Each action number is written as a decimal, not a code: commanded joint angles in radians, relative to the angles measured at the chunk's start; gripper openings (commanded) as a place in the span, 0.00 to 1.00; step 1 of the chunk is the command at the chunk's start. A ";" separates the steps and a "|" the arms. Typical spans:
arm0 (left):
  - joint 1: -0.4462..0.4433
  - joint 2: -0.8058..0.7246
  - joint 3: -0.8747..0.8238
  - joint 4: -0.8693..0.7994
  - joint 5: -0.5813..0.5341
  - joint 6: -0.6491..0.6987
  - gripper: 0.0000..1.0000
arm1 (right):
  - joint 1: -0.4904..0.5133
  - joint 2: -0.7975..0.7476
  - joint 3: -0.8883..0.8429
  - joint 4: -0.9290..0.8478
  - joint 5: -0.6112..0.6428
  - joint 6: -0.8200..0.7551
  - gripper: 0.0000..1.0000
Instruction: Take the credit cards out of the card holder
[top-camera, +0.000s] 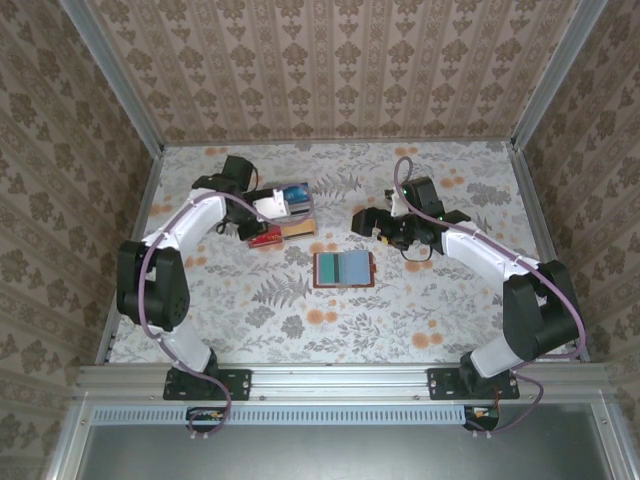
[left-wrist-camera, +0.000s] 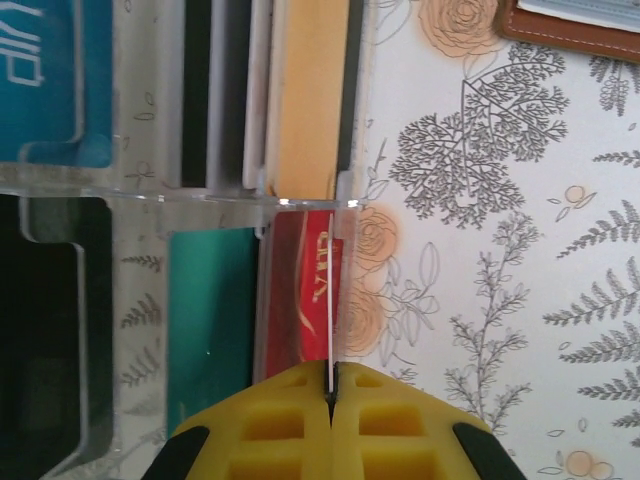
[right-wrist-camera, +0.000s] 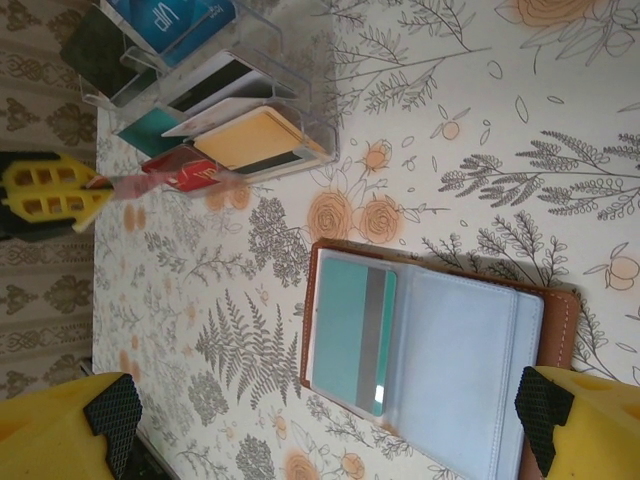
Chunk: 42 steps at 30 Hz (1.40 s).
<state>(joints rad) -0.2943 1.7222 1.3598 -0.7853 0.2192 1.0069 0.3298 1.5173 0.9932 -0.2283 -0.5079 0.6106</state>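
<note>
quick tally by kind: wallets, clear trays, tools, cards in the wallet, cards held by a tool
card holder: 1
clear tray: 1
tools: 2, left tool and right tool
cards in the holder: 1, teal card
cards held by a tool: 1, red card in the left tool
total: 6

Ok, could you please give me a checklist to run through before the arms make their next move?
1. Left gripper jaws shut on the red plastic card with yellow lettering: ok.
2. Red card fully inside its compartment of the clear plastic four-compartment tray before release: cannot tell.
3. Right gripper jaws open, nothing held: ok.
4. Brown leather bifold wallet lying open, pockets facing up: ok.
5. Wallet emptied: not ok, a teal card with a grey stripe sits in one pocket.
</note>
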 joint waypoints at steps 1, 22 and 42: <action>0.020 0.042 0.052 -0.065 0.059 0.074 0.00 | -0.005 -0.037 -0.010 -0.018 -0.025 0.018 1.00; 0.053 0.190 0.172 -0.134 0.075 0.153 0.00 | -0.007 -0.076 -0.004 -0.083 -0.010 0.018 0.99; 0.071 0.205 0.167 -0.129 0.052 0.163 0.15 | -0.006 -0.083 -0.009 -0.084 0.009 0.036 1.00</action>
<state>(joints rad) -0.2394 1.9198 1.5120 -0.8902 0.2619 1.1423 0.3294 1.4574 0.9901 -0.2955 -0.5068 0.6323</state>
